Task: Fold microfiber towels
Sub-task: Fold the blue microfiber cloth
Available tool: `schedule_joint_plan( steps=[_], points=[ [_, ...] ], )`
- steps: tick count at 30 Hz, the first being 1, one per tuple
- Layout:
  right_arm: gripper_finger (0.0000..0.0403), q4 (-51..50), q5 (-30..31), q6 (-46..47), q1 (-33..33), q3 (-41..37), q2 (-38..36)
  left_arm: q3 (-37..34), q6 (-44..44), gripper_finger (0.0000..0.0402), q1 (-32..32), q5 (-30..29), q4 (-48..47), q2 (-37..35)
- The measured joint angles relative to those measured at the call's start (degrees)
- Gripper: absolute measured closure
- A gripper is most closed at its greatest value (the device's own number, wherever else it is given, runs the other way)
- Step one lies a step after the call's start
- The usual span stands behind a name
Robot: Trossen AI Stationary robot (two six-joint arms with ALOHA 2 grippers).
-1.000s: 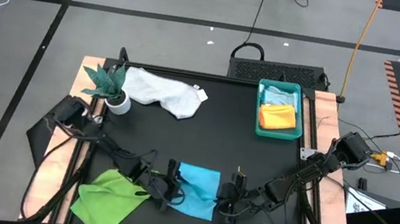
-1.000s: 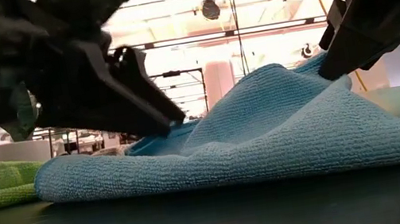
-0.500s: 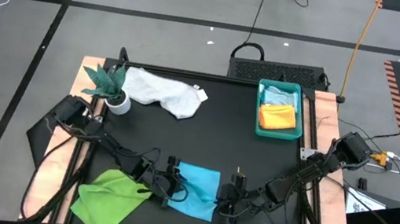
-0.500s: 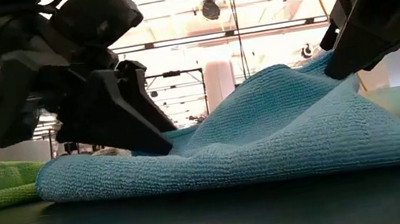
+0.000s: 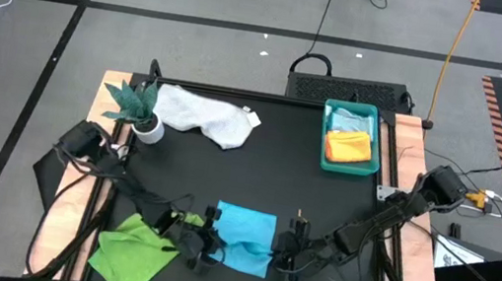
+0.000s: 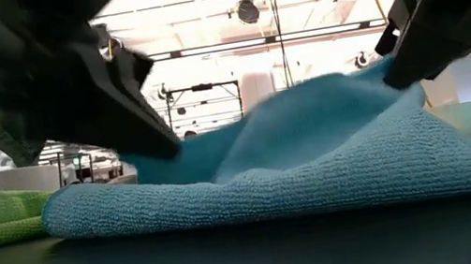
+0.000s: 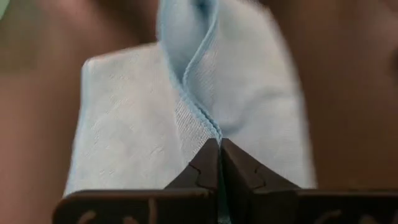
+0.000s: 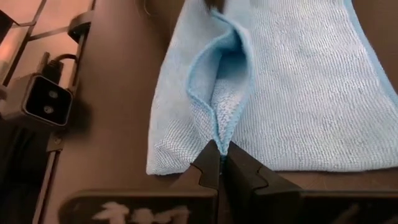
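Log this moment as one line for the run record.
stage: fold grasp | left gripper: shut on turquoise towel edge | right gripper: shut on its opposite edge | green towel: unfolded at left

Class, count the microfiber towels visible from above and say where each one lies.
5: soft white-grey cloth beside the plant; pale blue cloth and orange cloth in the teal tray; bright turquoise cloth at front centre; lime green cloth front left. More could hide in the tray.

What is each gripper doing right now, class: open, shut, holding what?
Left gripper: shut on the bright turquoise-blue microfiber towel, pinching an edge fold.
Right gripper: shut on the same towel's opposite edge.
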Motion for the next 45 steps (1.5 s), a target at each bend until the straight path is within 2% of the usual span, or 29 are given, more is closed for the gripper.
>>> schedule_joint_plan(
  steps=[2,8,12,16,22,29,34,41,45],
  points=[
    [0.0403,0.5,0.0,-1.5,-0.1,0.0,-0.9,0.1,-1.1,0.0389,-1.2,-0.4,-1.7,-1.9],
    [0.0403,1.3,1.9,-5.5,-0.1,0.0,-5.3,0.1,-5.4,0.0395,-4.2,-7.2,-9.1,-9.8],
    [0.0403,1.0,1.9,-7.3,-2.0,0.1,-6.0,0.1,-8.9,0.039,-4.0,-8.4,-14.0,-13.3],
    [0.0403,-2.6,2.1,-6.6,-4.9,0.1,-5.4,0.0,-12.6,0.039,-1.7,-8.6,-17.8,-12.9],
    [0.0403,-8.7,3.5,-2.4,-7.5,-0.2,-5.4,-1.7,-15.9,0.0389,2.6,-9.6,-17.3,-8.7],
    [0.0403,-8.7,3.3,0.7,-9.4,-4.1,-5.4,-1.7,-15.2,0.0396,5.7,-10.1,-14.8,-5.9],
    [0.0401,-3.1,3.0,-1.6,-9.6,-6.8,-5.4,-1.8,-14.9,0.0385,6.2,-9.8,-14.2,-6.0],
    [0.036,-2.6,3.0,-2.0,-10.8,-7.9,-5.4,-1.8,-15.7,0.0396,5.8,-7.9,-14.6,-6.0],
    [0.0321,-0.7,3.1,-3.6,-11.7,-7.9,-5.4,-1.8,-15.9,0.0385,5.3,-8.1,-14.4,-6.0]
  ],
)
